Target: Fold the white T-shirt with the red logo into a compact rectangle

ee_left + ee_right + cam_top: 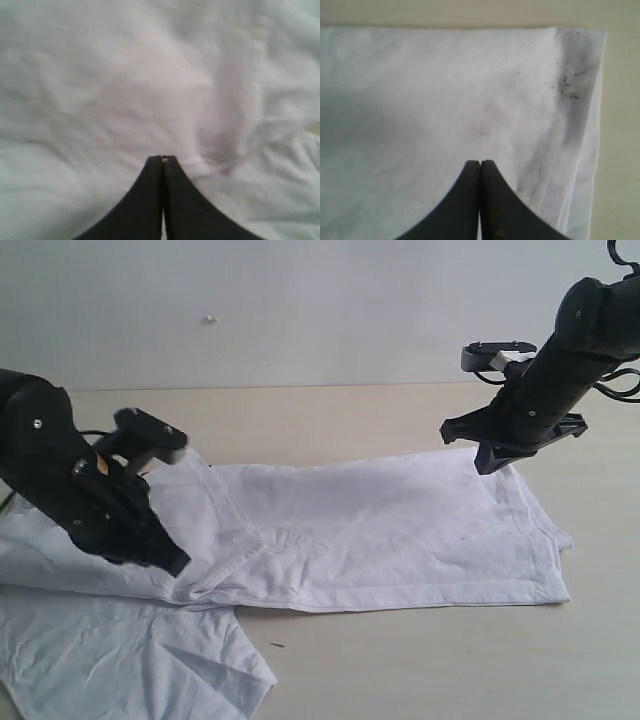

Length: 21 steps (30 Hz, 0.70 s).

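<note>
Count: end effectors 2, garments 1, worktop 1.

Left end effector (162, 159): jaws pressed together, no gap showing. The tips are moving through the air above the white T-shirt (125, 90), with a small pucker of cloth below them. The left wrist view is soft, so I cannot tell whether any fabric is caught between the tips. In the exterior view this arm leans low over the shirt's left part, its tip above a diagonal fold line.

Right end effector (480, 162): jaws also pressed together, nothing between them. It sits over flat cloth near the stitched hem (555, 145). Dark specks (570, 85) mark the fabric beside that hem. In the exterior view its tip is at the shirt's far right corner; contact or a small gap is not clear.

The shirt lies flat on the pale worktop (420, 660) as a long wrinkled band running left to right. One loose section (130, 660) spreads toward the near left corner. A plain light wall (320, 310) stands behind.
</note>
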Tool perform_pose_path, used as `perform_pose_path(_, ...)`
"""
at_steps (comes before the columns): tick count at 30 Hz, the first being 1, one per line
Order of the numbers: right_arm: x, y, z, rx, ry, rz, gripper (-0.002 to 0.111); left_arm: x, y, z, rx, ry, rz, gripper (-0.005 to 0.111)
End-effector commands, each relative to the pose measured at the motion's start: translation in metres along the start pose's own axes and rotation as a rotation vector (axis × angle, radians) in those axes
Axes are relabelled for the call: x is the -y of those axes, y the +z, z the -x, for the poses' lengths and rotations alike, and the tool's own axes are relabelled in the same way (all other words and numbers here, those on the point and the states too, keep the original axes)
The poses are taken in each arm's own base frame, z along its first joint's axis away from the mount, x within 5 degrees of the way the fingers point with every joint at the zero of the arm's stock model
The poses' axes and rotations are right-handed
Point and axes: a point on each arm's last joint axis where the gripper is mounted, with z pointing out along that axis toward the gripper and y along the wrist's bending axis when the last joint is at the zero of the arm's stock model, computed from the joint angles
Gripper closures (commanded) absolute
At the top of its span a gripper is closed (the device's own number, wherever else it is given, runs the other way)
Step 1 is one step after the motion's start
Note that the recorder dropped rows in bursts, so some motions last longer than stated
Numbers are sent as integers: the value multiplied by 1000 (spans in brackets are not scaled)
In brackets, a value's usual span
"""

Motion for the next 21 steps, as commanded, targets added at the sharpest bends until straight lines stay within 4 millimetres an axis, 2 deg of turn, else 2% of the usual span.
perform_pose_path(1,-1,-3,0,3,-4,6,108,-40,5,-2,68,-261,119,107)
perform_pose_path(6,-1,-3,0,7,-4,5,108,-63,24,-22,-68,-386,141,107)
perform_pose_path(10,-1,-3,0,9,-4,5,108,-62,25,-32,-182,-387,139,107)
perform_pose_path(16,-2,-3,0,5,3,12,108,-58,12,-44,-327,-372,137,107)
perform_pose_path(21,-3,-3,0,1,22,31,108,-55,11,-53,-378,-370,133,107)
